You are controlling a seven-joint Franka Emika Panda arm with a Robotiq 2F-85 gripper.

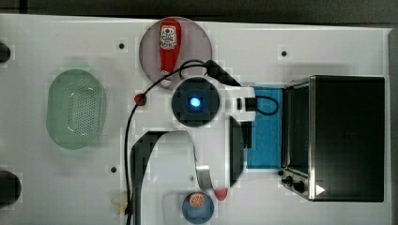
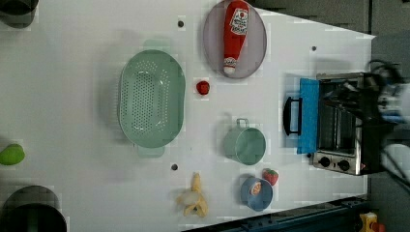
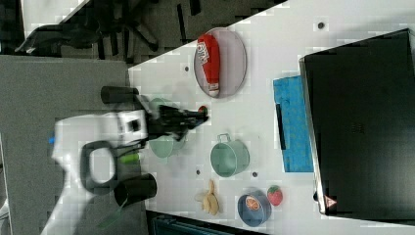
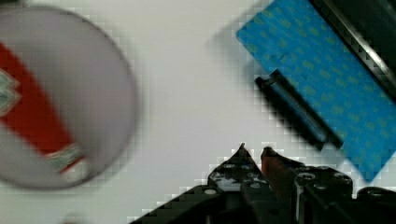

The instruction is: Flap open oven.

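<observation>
The gripper (image 4: 252,151) is seen closest in the wrist view, its 2 fingertips drawn almost together with a thin gap between them and nothing pinched. It hangs over bare white table (image 1: 56,42), apart from the oven door's bar handle (image 4: 299,109). The oven (image 1: 345,138) is placed at the table's edge on the top view's right, and its blue glass door (image 2: 308,116) is folded down flat. A ketchup bottle (image 1: 169,47) is laid on a round plate (image 1: 197,40) near the top view's upper edge.
</observation>
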